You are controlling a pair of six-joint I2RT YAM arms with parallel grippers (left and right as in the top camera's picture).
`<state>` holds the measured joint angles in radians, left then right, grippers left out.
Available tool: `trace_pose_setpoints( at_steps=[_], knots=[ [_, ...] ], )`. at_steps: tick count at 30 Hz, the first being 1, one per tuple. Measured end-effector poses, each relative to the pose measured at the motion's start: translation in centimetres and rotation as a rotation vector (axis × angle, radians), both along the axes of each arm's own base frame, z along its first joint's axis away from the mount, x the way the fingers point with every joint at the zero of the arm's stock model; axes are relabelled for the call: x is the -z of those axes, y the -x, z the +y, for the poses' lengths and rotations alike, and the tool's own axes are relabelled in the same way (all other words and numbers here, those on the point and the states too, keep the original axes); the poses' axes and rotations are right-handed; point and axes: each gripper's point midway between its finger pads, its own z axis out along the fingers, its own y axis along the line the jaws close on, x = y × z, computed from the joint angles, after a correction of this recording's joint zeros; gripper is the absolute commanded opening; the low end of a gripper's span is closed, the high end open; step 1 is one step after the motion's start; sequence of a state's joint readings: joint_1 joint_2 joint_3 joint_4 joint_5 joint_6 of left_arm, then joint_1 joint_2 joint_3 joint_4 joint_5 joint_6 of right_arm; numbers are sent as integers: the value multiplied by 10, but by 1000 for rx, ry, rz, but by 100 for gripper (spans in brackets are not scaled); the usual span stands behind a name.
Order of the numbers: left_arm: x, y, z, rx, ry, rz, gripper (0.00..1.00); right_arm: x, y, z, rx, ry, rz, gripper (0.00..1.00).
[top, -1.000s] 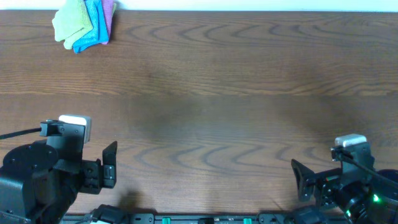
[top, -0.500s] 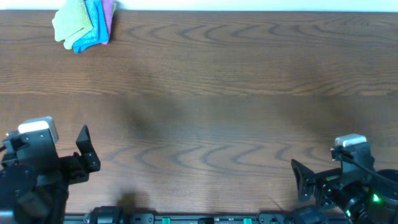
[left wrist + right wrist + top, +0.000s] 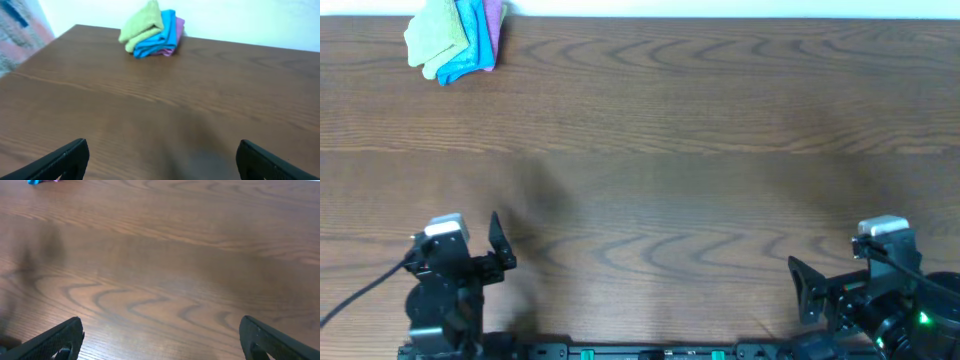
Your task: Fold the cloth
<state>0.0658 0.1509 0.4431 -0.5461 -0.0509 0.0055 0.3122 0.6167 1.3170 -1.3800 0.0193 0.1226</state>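
Note:
The lime-green cloth point(image 3: 432, 38) lies folded on top of a small stack at the table's far left corner; the left wrist view shows the cloth point(image 3: 142, 25) far ahead, left of centre. My left gripper point(image 3: 460, 248) hovers near the front left edge, pointed toward the far side. It is open, and the left gripper point(image 3: 161, 155) has only bare wood between its fingers. My right gripper point(image 3: 850, 285) sits at the front right, far from the cloth. It too stands open, and the right gripper point(image 3: 160, 332) is empty over the wood.
A bright blue cloth point(image 3: 468, 48) and a pink cloth point(image 3: 496, 20) lie under and beside the green one, against the back edge by the white wall. The brown wooden table point(image 3: 680, 150) stretches between the grippers and the stack.
The left arm has swung and shifted: it went left half a second ago, and now stands further right and turned toward the far side. The right arm and the cloths have not moved.

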Motion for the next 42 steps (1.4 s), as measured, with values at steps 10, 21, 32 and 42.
trace_pose_setpoints(
  at_steps=[10,21,32,42],
  knots=[
    [46,-7,-7,42,16,13,95,0,0,0,0,0,0,99],
    [63,-8,-8,45,18,21,95,0,0,0,0,0,0,99],
    [89,-8,-8,38,40,73,95,0,0,0,0,0,0,99],
    [89,-8,-8,33,51,72,95,0,0,0,0,0,0,99]
  ],
)
